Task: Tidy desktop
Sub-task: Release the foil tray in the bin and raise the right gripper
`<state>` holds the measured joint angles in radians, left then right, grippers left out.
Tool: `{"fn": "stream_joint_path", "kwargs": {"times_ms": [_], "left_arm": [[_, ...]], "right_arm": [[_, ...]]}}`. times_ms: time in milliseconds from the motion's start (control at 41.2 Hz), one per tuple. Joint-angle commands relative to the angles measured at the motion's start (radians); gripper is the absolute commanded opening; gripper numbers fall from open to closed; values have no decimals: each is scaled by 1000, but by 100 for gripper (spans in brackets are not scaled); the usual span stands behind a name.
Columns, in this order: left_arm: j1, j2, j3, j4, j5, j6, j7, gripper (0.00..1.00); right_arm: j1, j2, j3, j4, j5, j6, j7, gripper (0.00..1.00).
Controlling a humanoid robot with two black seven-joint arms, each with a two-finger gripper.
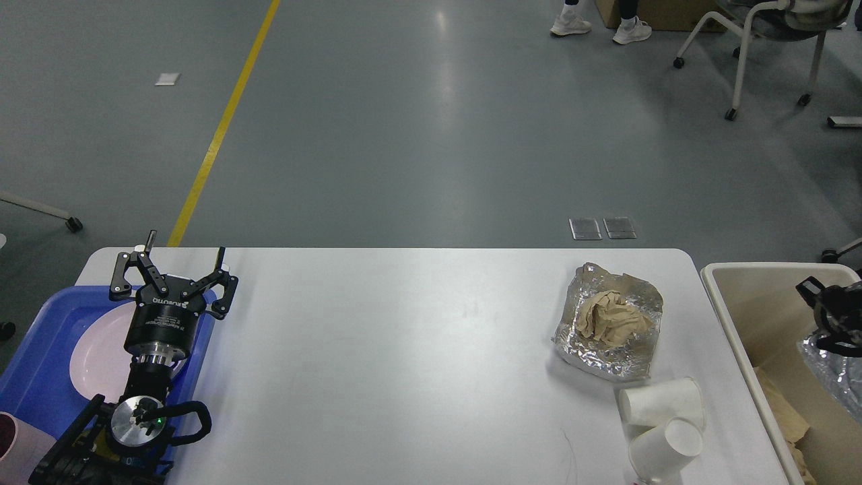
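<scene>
The white desktop (404, 350) carries a crumpled foil sheet (592, 347) holding a brown paper wad (613, 318) at the right. Two white paper cups (661, 402) (667, 446) lie on their sides in front of it. My left gripper (183, 249) is open and empty over the far edge of the blue tray (34, 364). My right gripper (827, 315) is at the right edge of the view, above the beige bin (741, 310). A piece of silver foil (835, 374) is right below it. I cannot tell whether the gripper holds the foil.
The blue tray holds a pink plate (94, 357), and a pink cup (17, 444) stands at its near left. Brown paper (784, 411) lies in the bin. Chairs and a person's feet are on the grey floor beyond the table.
</scene>
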<state>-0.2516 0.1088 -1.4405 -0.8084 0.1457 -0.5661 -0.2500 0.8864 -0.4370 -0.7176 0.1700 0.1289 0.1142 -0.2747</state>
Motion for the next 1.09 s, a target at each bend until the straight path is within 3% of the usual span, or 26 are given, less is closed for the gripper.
{"fn": "stream_joint_path", "kwargs": {"times_ms": [0, 194, 703, 752, 848, 873, 897, 1067], "left_arm": [[0, 0, 0, 0, 0, 0, 0, 96], [0, 0, 0, 0, 0, 0, 0, 96], [0, 0, 0, 0, 0, 0, 0, 96], [0, 0, 0, 0, 0, 0, 0, 96], [0, 0, 0, 0, 0, 0, 0, 96], [0, 0, 0, 0, 0, 0, 0, 96], [0, 0, 0, 0, 0, 0, 0, 96], [0, 0, 0, 0, 0, 0, 0, 96]], "right_arm": [[-76, 63, 17, -61, 1, -73, 2, 0], [-125, 95, 17, -72, 1, -139, 3, 0], [-172, 161, 15, -73, 0, -199, 3, 0], [-172, 161, 10, -73, 0, -220, 3, 24], [-173, 162, 9, -72, 0, -295, 3, 84], [-173, 162, 9, -72, 0, -319, 3, 94], [-175, 162, 9, -70, 0, -343, 3, 99], [-175, 166, 7, -63, -2, -375, 3, 100]]}}
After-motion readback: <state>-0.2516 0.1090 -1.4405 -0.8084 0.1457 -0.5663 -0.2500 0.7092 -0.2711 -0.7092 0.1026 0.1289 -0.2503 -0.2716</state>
